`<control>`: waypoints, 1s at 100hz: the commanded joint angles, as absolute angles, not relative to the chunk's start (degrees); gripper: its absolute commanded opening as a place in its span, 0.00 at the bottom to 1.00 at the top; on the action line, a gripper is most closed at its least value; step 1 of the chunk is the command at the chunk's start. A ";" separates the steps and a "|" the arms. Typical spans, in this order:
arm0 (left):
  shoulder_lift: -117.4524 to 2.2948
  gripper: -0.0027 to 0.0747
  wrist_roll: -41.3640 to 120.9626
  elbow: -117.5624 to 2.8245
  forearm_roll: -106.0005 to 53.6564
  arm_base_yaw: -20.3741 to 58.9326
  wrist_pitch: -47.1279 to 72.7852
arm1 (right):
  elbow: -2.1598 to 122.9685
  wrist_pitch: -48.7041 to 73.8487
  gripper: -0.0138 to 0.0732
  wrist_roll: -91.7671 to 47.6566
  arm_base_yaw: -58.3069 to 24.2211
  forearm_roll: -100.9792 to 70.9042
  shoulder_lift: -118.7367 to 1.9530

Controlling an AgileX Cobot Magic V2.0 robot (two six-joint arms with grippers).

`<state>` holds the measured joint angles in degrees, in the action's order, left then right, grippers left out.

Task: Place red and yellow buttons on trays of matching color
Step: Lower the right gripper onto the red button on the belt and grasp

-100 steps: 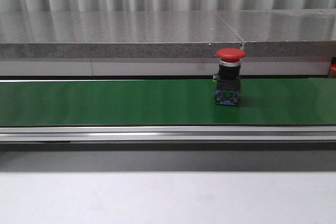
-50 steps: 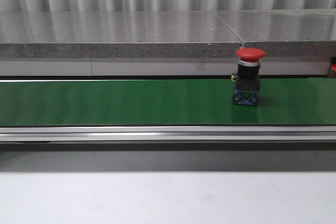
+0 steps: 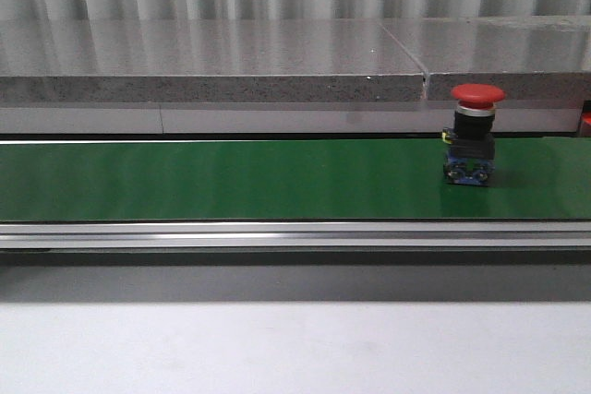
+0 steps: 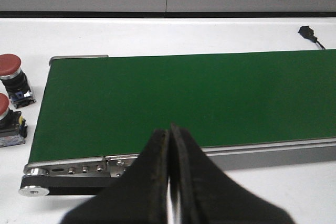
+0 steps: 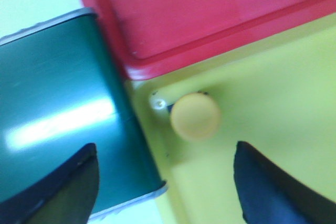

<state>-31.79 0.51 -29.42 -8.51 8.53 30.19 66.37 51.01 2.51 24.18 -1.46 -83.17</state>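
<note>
Carried further right along the green belt (image 3: pixel 231 180) than half a second ago: a red button (image 3: pixel 473 140), upright, now at the right of the front frame, not far from the right edge. Likely nearing the belt's end, where pickup for the red tray would fall to the right arm.

In the right wrist frame, upper half filled by a red tray (image 5: pixel 210 14), showing nothing on the part in view. Below it, a yellow tray (image 5: pixel 273 93), rims touching or overlapping, with a yellow button (image 5: pixel 195 116) standing inside, at centre frame near the tray's corner by the belt end. Yellow part judged done for that piece; red tray yet to receive its button.

Right gripper (image 5: pixel 165 182) spread wide, empty, fingers at lower left and lower right of the frame, above the yellow tray's edge.

Left gripper (image 4: pixel 170 182) closed, fingers pressed together, holding nothing, at bottom centre before the belt's other end. Two more red buttons (image 4: pixel 11 74) on the white table at the left edge of that frame.
</note>
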 commanded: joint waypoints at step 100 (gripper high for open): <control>-31.87 0.01 0.31 -30.97 -9.17 8.52 26.18 | 73.64 60.01 0.88 -5.92 -3.46 -6.24 -83.03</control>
<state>-31.79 0.51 -29.42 -8.51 8.53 30.19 70.31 61.65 -4.71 -3.27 -6.05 -82.94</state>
